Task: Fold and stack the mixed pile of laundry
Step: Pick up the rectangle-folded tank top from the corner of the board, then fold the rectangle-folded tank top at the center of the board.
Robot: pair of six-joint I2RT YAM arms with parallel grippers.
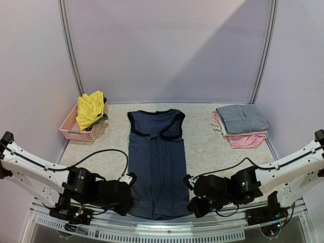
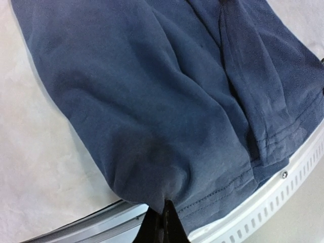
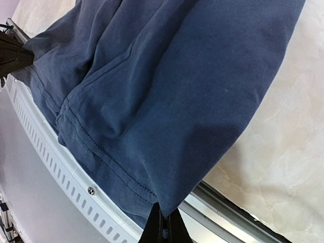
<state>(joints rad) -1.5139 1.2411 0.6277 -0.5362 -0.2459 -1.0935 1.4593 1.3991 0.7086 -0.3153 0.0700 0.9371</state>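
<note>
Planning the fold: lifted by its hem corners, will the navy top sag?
Likely floppy: the top puckers where the left tool and right tool pinch its hem. The middle would probably sag between them. Seemingly thin and light: it drapes over the table edge.

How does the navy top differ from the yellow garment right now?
The navy top lies spread flat mid-table; the yellow garment sits bunched in the pink basket. The left gripper and right gripper pinch the navy top's near hem; no gripper touches the yellow garment. Both are soft cloth.

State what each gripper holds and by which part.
Both hold the navy blue top: left gripper pinches the hem's left corner, right gripper the right corner.
</note>
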